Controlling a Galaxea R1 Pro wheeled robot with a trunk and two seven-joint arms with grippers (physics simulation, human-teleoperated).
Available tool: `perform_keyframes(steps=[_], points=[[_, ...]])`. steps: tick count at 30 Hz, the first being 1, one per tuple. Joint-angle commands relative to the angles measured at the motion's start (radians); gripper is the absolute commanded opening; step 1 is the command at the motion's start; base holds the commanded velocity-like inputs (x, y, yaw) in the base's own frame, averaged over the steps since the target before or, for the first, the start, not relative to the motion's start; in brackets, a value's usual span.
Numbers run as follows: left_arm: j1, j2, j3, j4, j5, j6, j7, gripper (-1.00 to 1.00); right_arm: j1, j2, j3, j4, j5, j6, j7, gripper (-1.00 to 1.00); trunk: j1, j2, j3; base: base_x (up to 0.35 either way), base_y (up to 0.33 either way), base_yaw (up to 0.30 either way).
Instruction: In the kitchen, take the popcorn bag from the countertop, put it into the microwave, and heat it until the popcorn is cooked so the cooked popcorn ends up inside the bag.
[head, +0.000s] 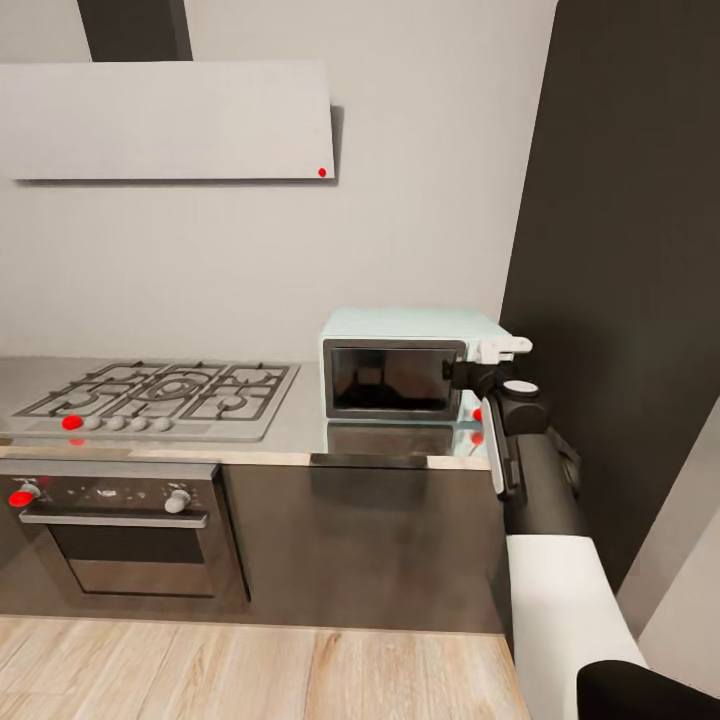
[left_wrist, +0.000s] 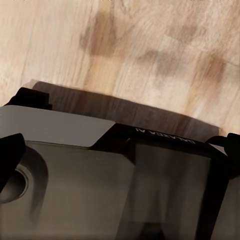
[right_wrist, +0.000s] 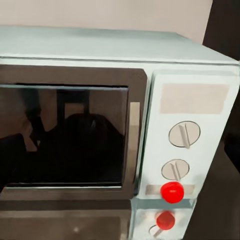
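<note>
Your right arm (head: 545, 520) rises from the lower right of the head frame, white sleeve at the bottom, black forearm above, stretched forward and up toward mid-right. Its wrist ends in the right gripper (head: 500, 350), a black finger pointing left at frame centre-right; whether its fingers are parted or closed cannot be read from here.

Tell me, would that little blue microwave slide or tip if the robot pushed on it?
Probably slide rather than tip: the microwave looks low, wide and boxy. The countertop is glossy enough to mirror it, so grip may be poor. Its stiff shell shouldn't flex.
</note>
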Motion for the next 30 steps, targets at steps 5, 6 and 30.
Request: perform_keyframes(steps=[5, 6, 30], points=[[-0.001, 0.0, -0.008, 0.0, 0.011, 0.0, -0.003, 1.0, 0.053, 0.001, -0.002, 0.019, 0.001, -0.058, 0.002, 1.0, 0.0, -0.001, -0.001, 0.0, 0.0, 0.0], [-0.001, 0.0, -0.008, 0.0, 0.011, 0.0, -0.003, 1.0, 0.064, 0.001, -0.003, 0.027, 0.001, -0.079, 0.002, 1.0, 0.0, -0.001, -0.001, 0.0, 0.0, 0.0], [-0.001, 0.0, -0.008, 0.0, 0.011, -0.001, -0.003, 1.0, 0.103, 0.001, -0.098, 0.182, 0.017, -0.284, 0.003, 1.0, 0.0, -0.001, -0.001, 0.006, 0.0, 0.0]])
